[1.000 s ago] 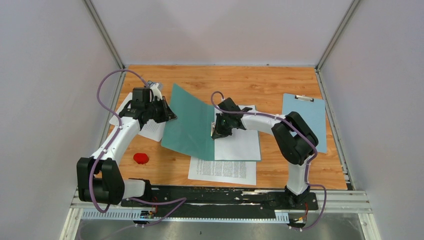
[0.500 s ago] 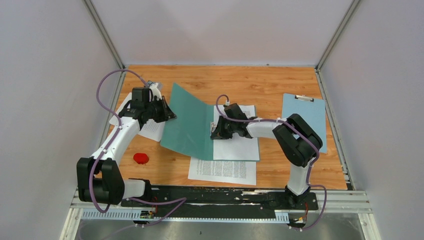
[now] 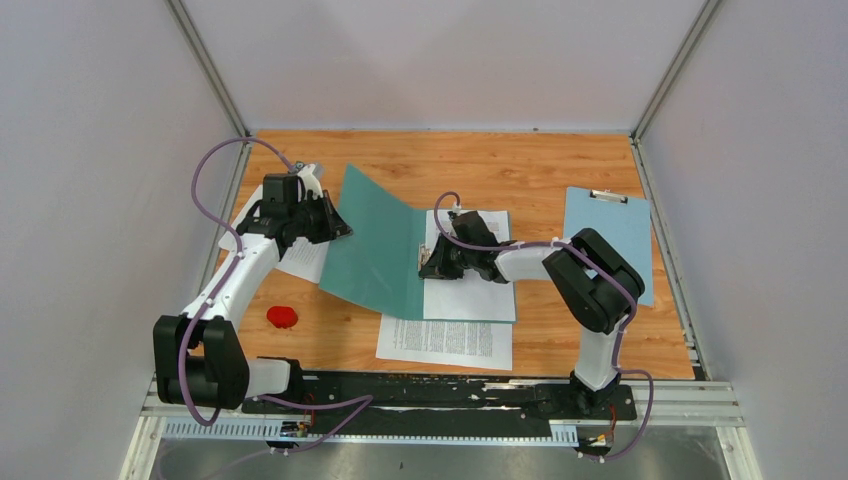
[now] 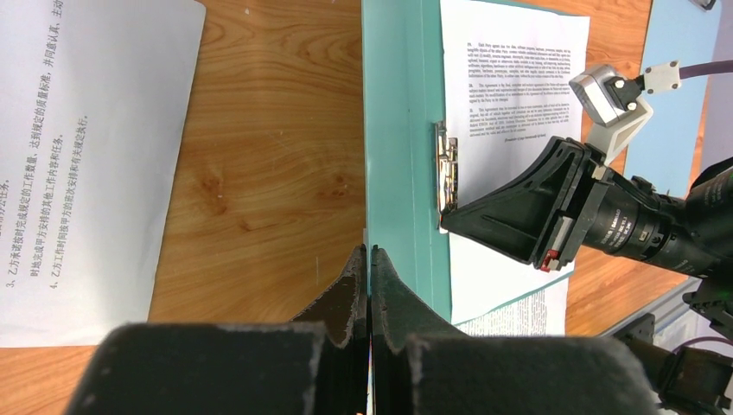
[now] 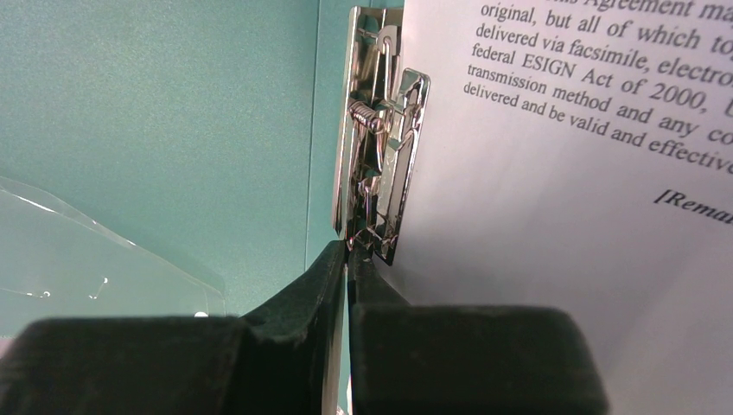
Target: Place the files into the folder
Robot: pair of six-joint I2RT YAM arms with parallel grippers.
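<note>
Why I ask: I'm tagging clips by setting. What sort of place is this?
Likely a robot test cell: white panels in metal framing enclose a wooden table, with two arms bolted along its near edge.

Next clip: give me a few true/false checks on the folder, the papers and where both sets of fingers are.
1. The folder lies closed and flat. False: it is open, its left cover raised at the left gripper.
2. A printed sheet lies on the folder's right cover. True.
3. The right gripper has its fingers shut, tips at the metal fastener. True.
4. The blue clipboard lies under the folder. False: it lies apart, to the right.
5. The red object lies right of the folder. False: left of it.
</note>
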